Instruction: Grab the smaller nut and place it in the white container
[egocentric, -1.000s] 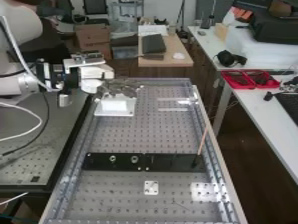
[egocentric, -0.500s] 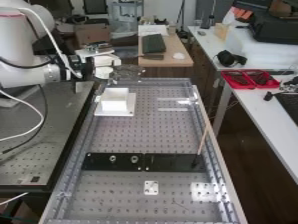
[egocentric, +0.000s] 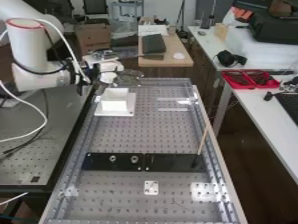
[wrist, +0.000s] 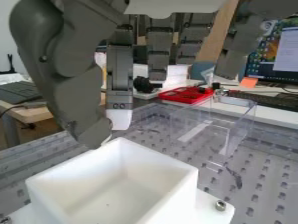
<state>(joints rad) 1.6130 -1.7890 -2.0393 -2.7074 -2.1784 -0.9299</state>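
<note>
Smaller nut: its place cannot be told from these views. The white container stands open side up on a white plate on the bench, and everything else can be placed from it. The hand hangs just beyond the container in the high view, near its far side; the wrist view has the hand partly above the container's rim. Whether the hand is apart, together or clamped on something, I cannot tell. The arm comes in from the container's left in the high view.

Well apart from the container, toward the bench's near end, lies the black bar, with the larger nut and the bearing side by side on it. A thin stick slants up from the bar, to the container's right. To the right of the container, too, is a clear box; farther off that way sits a red tray on a white table.
</note>
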